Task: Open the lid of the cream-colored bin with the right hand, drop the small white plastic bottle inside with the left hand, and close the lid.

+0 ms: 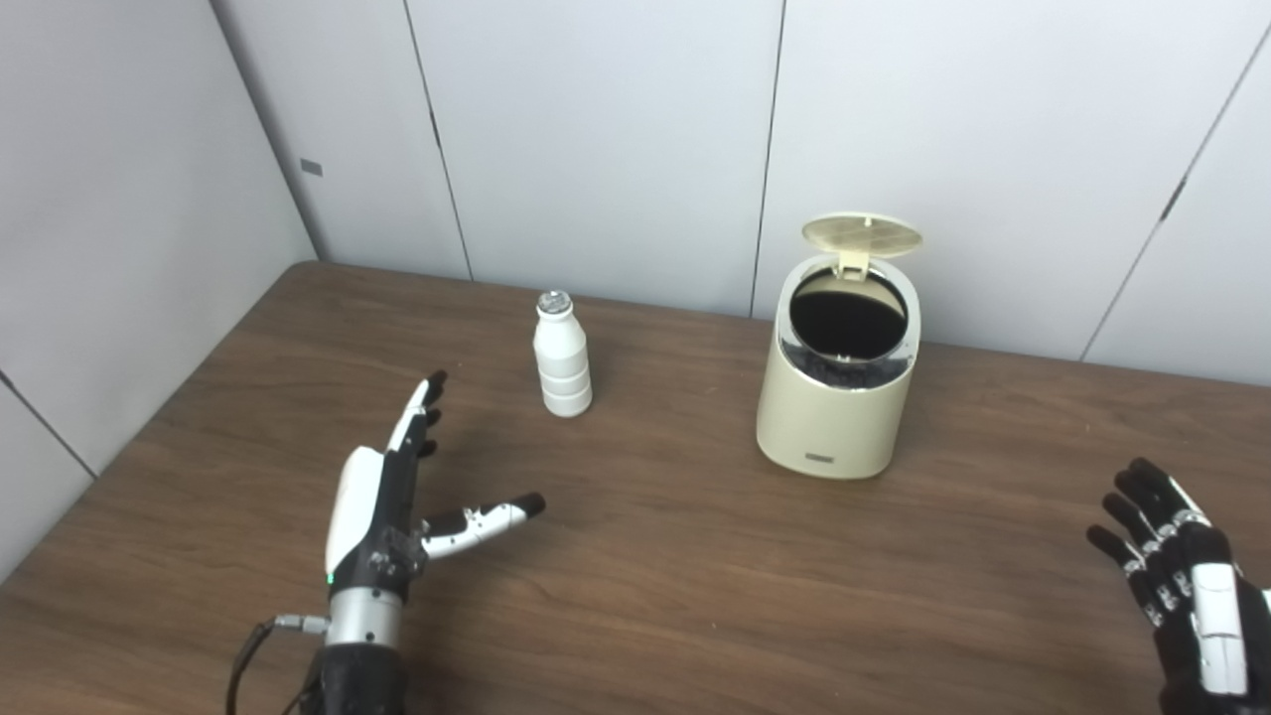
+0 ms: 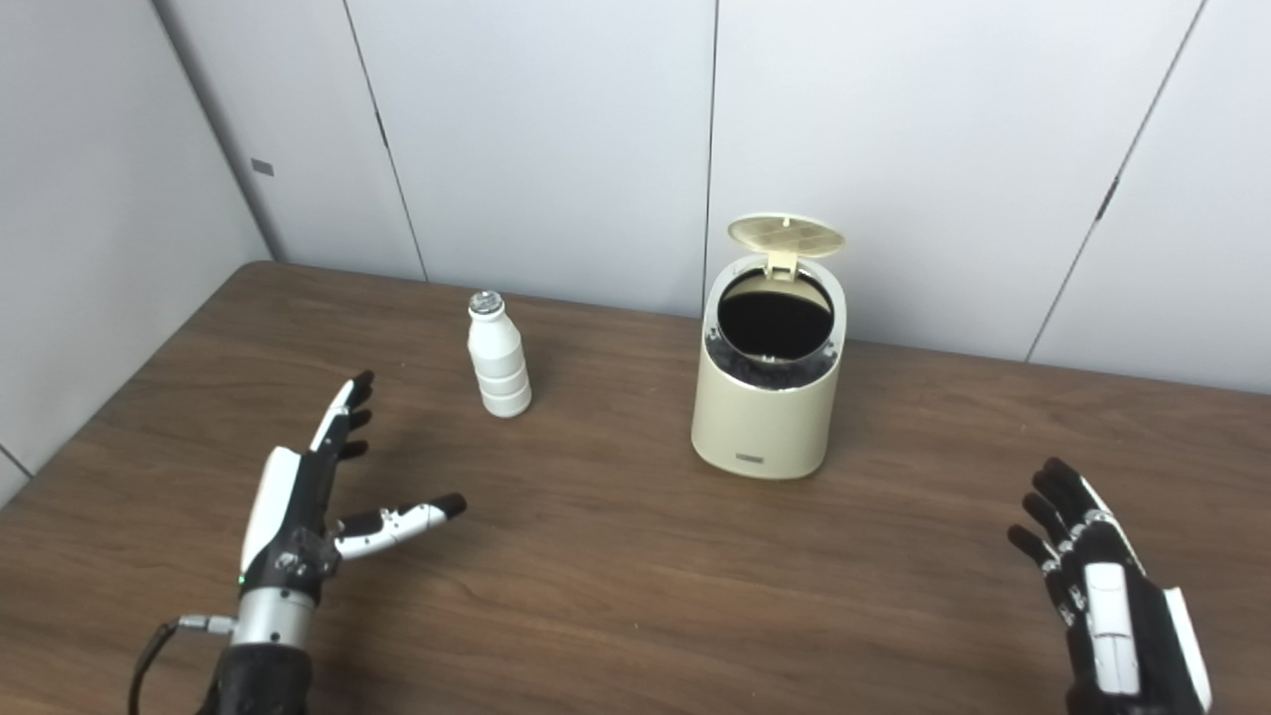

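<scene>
The cream-colored bin (image 1: 834, 417) stands right of the table's middle with its round lid (image 1: 861, 234) tipped up at the back, showing a dark inside. A small white plastic bottle (image 1: 562, 357) with a silver cap stands upright to the bin's left, apart from it. My left hand (image 1: 392, 497) hovers open near the front left, fingers pointing toward the bottle and thumb spread to the right, holding nothing. My right hand (image 1: 1182, 581) is open at the front right, well clear of the bin.
The brown wooden table (image 1: 675, 576) meets grey wall panels (image 1: 596, 139) close behind the bin and bottle. A wall also runs along the table's left edge. A cable (image 1: 253, 645) hangs at my left wrist.
</scene>
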You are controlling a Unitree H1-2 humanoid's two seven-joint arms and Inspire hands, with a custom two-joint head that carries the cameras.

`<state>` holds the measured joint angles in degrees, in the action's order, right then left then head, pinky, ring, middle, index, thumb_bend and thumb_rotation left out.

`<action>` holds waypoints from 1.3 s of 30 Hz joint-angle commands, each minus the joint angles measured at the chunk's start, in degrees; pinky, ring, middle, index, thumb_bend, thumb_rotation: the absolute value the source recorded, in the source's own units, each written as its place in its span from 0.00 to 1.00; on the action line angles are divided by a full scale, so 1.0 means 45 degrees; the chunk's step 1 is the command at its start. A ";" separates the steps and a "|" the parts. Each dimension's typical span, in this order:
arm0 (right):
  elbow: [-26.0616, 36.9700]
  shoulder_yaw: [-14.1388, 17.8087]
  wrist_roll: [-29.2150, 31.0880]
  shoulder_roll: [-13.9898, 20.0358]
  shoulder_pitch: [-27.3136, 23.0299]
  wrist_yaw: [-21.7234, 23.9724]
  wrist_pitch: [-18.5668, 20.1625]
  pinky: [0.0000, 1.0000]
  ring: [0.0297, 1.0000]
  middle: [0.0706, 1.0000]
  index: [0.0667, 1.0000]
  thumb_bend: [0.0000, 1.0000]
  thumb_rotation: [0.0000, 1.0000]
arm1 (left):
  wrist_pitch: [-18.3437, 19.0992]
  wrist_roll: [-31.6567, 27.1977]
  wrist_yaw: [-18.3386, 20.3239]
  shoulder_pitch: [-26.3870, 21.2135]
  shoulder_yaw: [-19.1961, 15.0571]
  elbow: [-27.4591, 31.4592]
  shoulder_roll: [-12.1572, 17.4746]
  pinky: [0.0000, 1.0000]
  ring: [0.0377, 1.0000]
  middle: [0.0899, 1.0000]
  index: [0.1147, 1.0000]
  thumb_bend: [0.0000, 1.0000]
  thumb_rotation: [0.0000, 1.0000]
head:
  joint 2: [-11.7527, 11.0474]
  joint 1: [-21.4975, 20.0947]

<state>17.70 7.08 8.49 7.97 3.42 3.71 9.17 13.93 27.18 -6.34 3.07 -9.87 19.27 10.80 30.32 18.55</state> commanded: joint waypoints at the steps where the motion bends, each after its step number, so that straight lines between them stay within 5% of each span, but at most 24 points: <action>1: 0.0601 0.0027 0.0121 -0.0024 -0.0302 -0.0031 -0.0110 0.86 0.91 0.90 0.88 0.69 0.89 | 0.0407 0.0354 0.0102 -0.0713 -0.0033 0.0218 0.0371 0.79 0.94 0.97 0.99 0.99 0.34 | 0.0013 0.0007; 7: 0.0596 -0.0054 -0.0124 0.0021 -0.0282 -0.0015 -0.0339 0.91 0.92 0.92 0.91 0.70 0.91 | 0.1168 0.1298 0.0582 -0.2054 0.0380 -0.0487 0.1513 0.77 0.91 0.95 0.97 1.00 0.35 | 0.0150 -0.0156; 16: 0.0862 -0.0077 -0.0247 -0.0001 -0.0138 -0.0103 0.0087 0.97 0.94 0.95 0.97 0.66 0.90 | 0.0548 0.1494 0.1085 -0.3793 0.1544 -0.2481 0.2650 0.74 0.89 0.92 0.93 1.00 0.33 | 0.0236 -0.0218; 30: 0.1048 -0.0177 -0.0494 -0.0149 -0.0122 -0.0246 0.0383 1.00 0.97 0.97 0.99 0.64 0.99 | 0.0607 0.1291 0.1679 -0.5157 0.2609 -0.4298 0.2755 0.75 0.86 0.88 0.92 1.00 0.35 | 0.0297 -0.0439; 39: 0.1037 -0.0283 -0.0681 -0.0084 -0.0212 -0.0196 0.0396 1.00 0.97 0.96 0.99 0.62 0.99 | 0.0596 0.1232 0.1570 -0.5568 0.2653 -0.4902 0.2594 0.74 0.86 0.87 0.90 1.00 0.34 | 0.0231 -0.0593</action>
<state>20.78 5.81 5.37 7.33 3.51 2.69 11.66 17.40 32.61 2.49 -18.74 2.72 -2.86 21.63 31.29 15.82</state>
